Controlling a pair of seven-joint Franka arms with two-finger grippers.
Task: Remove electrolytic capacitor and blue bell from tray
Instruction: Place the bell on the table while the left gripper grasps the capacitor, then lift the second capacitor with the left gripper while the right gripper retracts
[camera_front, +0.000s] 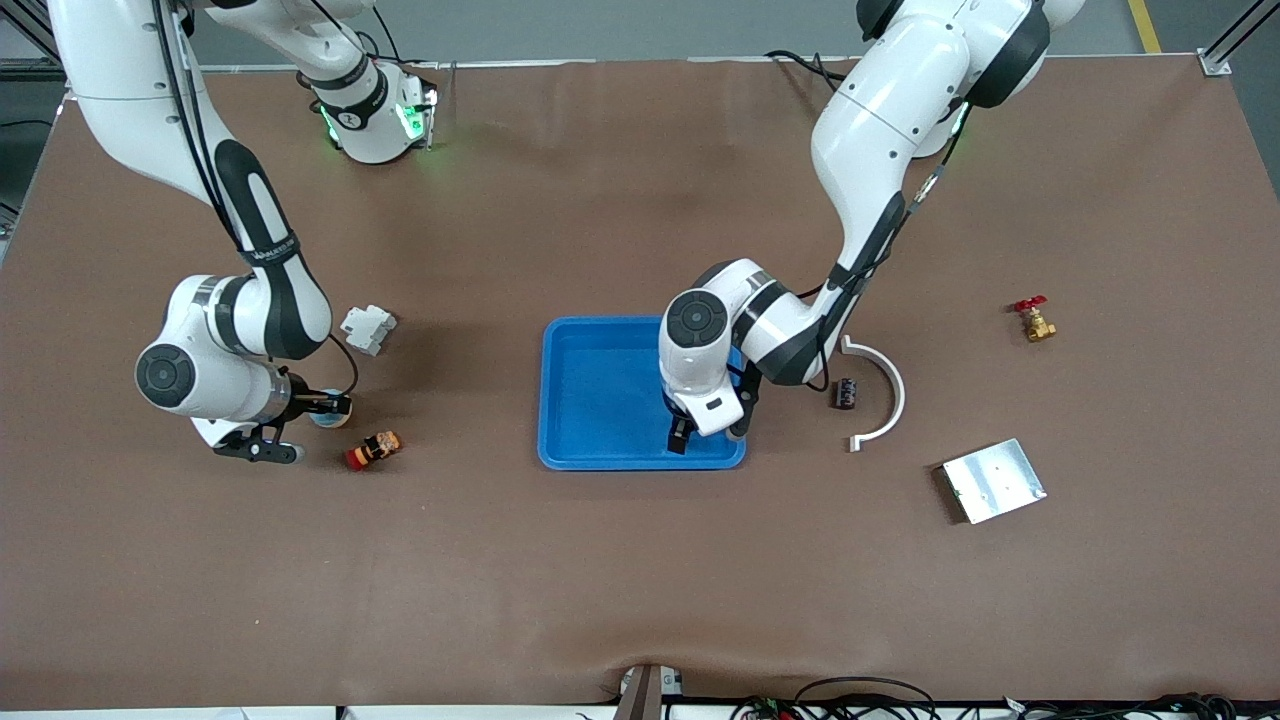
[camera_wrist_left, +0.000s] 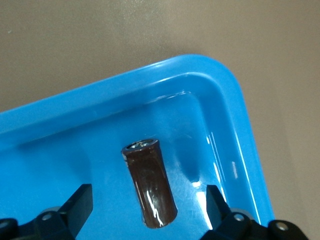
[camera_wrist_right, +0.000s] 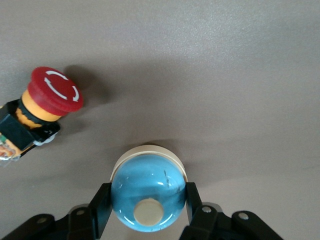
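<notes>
One bright-blue plastic tray (camera_front: 600, 390), one brown cylindrical capacitor (camera_wrist_left: 150, 184), one blue domed bell (camera_wrist_right: 148, 193), one red-capped push-button (camera_front: 373, 449), one silver metal plate (camera_front: 993, 480), one white curved bracket (camera_front: 880, 392), one white plastic block (camera_front: 368, 328), one red-handled brass valve (camera_front: 1034, 320), and one small dark part (camera_front: 846, 393), perhaps a connector.

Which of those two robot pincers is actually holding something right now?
The right pincer, over bare table off the tray: its fingers clamp the blue bell. The left pincer hangs open around the brown capacitor lying in the tray.

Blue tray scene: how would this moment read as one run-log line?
left pincer: open over capacitor in tray | right pincer: shut on blue bell, off tray beside red button
</notes>
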